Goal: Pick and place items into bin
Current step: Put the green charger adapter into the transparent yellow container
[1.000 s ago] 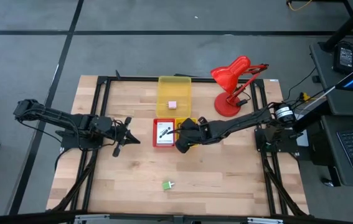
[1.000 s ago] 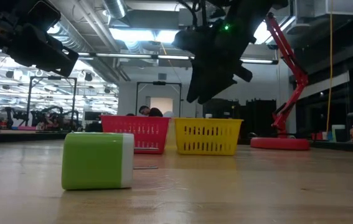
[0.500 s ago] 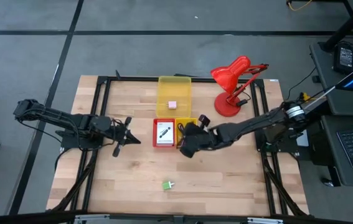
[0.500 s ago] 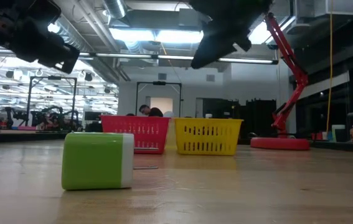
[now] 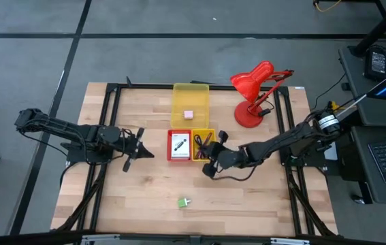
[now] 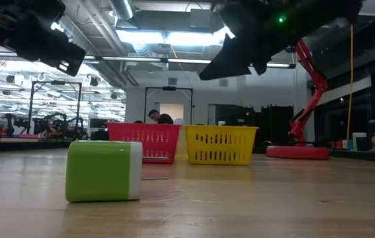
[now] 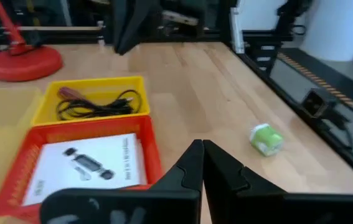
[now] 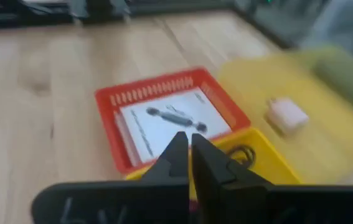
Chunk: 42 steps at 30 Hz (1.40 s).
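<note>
A green block (image 5: 183, 202) (image 6: 104, 170) lies alone on the wood near the table's front edge. Mid-table, a red basket (image 5: 170, 154) holds a white printed packet (image 7: 89, 165). A small yellow basket (image 5: 211, 132) beside it holds a black cable (image 7: 98, 107) and a dark red pen-like tool (image 7: 75, 93). A pink cube (image 5: 188, 114) lies in the large yellow bin (image 5: 190, 92) behind them. My right gripper (image 5: 208, 170) (image 8: 190, 144) hovers shut over the small yellow basket with nothing in it. My left gripper (image 5: 148, 151) (image 7: 202, 149) waits shut, left of the red basket.
A red desk lamp (image 5: 252, 92) stands at the far right, its base (image 6: 298, 153) on the table. A black frame runs along the table's edges (image 5: 104, 170). Bare wood lies around the green block and along the near half of the table.
My right gripper has drawn back toward the table's near edge and a little to the right, and it has risen. The left arm and all the items have stayed where they were.
</note>
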### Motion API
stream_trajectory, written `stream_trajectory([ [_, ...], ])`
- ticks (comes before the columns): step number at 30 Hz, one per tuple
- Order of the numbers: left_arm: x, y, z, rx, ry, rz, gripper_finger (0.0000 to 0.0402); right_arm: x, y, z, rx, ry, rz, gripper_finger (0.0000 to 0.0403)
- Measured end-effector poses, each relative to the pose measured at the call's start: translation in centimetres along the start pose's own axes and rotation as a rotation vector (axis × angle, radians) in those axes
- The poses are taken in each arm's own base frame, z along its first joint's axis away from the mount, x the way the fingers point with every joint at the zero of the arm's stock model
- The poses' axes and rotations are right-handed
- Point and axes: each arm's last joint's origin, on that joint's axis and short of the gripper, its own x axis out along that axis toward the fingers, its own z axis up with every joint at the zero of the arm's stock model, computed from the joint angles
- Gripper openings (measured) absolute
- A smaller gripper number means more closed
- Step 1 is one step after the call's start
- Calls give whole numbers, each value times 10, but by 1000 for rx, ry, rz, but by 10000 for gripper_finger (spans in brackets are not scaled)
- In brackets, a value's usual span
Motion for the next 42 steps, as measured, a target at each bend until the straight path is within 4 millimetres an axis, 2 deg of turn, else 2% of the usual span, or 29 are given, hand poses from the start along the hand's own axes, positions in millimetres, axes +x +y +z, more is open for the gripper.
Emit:
stream_trajectory([
  [6, 0, -1, 0, -78, 3, -13, 2, -4, -2, -5, -75, -211, 128, 2],
  [14, 16, -16, 10, -154, 47, -14, 2, -11, -10, -20, -107, -336, 162, 2],
  [22, 54, -52, 39, -80, 138, 33, 2, -15, -15, -32, -116, -354, 164, 1],
  [32, 106, -102, 69, -85, 345, 152, 2, -20, -10, -34, -213, -360, 172, 1],
  [42, 149, -132, 92, -156, 462, 234, 2, -30, 3, -39, -327, -371, 209, 2],
])
